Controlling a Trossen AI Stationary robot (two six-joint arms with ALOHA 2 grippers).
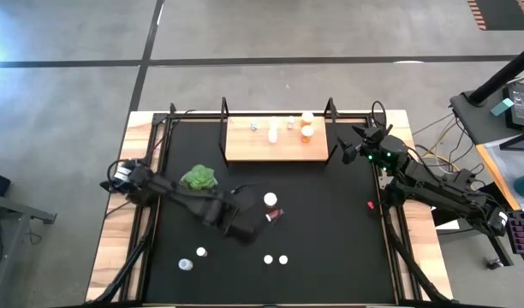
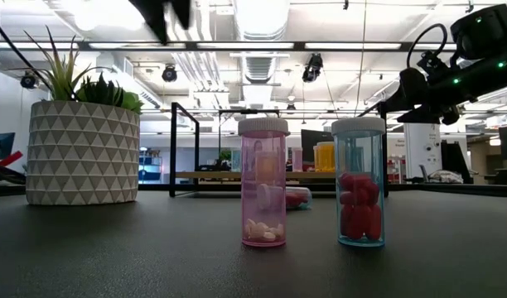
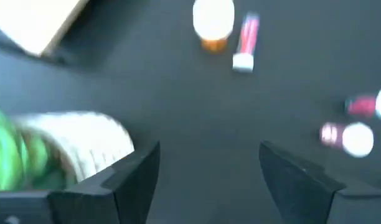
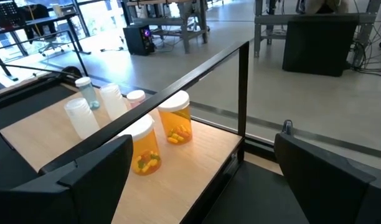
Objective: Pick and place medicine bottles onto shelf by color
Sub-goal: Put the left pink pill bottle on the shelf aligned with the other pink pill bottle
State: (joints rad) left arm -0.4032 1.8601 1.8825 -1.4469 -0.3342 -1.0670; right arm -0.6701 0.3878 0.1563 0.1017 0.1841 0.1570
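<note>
Orange-amber bottles stand at the shelf's right end, paler ones beside them on the same board. Left gripper hovers in front of the shelf, jaws wide and empty, near a white-capped amber bottle and a fallen pink one. Right gripper waits just off the shelf's right end, jaws wide, empty.

We're looking past the left claw, fingers spread wide w/ nothing btwn them, just bare black surface. Beside one finger we see the white pot w/ green plant, blurred. Farther off: an orange bottle upright w/ white cap, a pink-red bottle lying on its side just beside it. One more pink bottle and a blue one with red pills near the edge. A corner of the light-wood shelf shows too.
</note>
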